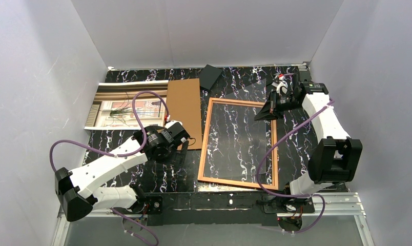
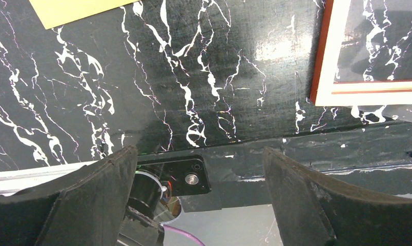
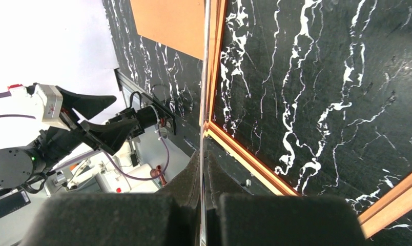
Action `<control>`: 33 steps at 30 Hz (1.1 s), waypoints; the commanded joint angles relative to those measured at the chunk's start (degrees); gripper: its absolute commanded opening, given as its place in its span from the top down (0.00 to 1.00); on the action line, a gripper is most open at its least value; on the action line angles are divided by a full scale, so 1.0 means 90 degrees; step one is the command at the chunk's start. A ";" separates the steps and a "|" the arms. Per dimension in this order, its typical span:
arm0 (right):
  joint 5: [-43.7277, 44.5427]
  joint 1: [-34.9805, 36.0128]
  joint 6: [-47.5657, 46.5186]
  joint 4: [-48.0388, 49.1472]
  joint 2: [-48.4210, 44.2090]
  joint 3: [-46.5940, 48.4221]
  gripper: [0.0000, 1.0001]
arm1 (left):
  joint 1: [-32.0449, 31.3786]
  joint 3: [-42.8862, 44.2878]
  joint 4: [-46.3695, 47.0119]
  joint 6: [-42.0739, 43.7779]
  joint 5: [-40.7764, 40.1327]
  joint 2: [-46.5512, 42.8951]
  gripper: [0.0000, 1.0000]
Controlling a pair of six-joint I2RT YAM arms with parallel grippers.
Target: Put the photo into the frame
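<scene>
The photo [image 1: 126,105] lies face up at the back left, its right edge under the brown cardboard board [image 1: 184,110]. The orange-red frame [image 1: 239,144] lies flat in the middle, with the table showing through it. My right gripper [image 1: 269,110] is shut on the far right edge of a clear transparent sheet [image 1: 247,100] and holds it tilted over the frame. In the right wrist view the sheet [image 3: 203,102] shows edge-on between my fingers [image 3: 275,218], above the frame [image 3: 245,159]. My left gripper [image 1: 181,142] is open and empty near the frame's left side; its wrist view shows the frame corner [image 2: 322,77].
A small black block [image 1: 210,77] lies at the back wall. The board's corner shows in the left wrist view [image 2: 70,10] and in the right wrist view [image 3: 168,23]. White walls close in three sides. A metal rail [image 1: 337,202] runs along the near edge.
</scene>
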 commanded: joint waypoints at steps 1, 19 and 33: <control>0.0180 -0.0015 -0.0062 0.0057 0.0114 0.0475 0.99 | 0.0016 -0.0147 -0.0543 -0.0072 0.0024 0.0108 0.09; 0.0113 -0.0201 -0.0519 -0.0399 0.0467 0.0975 0.99 | 0.0021 -0.0252 -0.0444 -0.0097 0.0213 0.0219 0.11; -0.0258 -0.0129 -0.0540 -0.0530 0.0587 0.1084 0.99 | 0.0021 -0.0320 -0.0362 -0.0068 0.0294 0.0322 0.12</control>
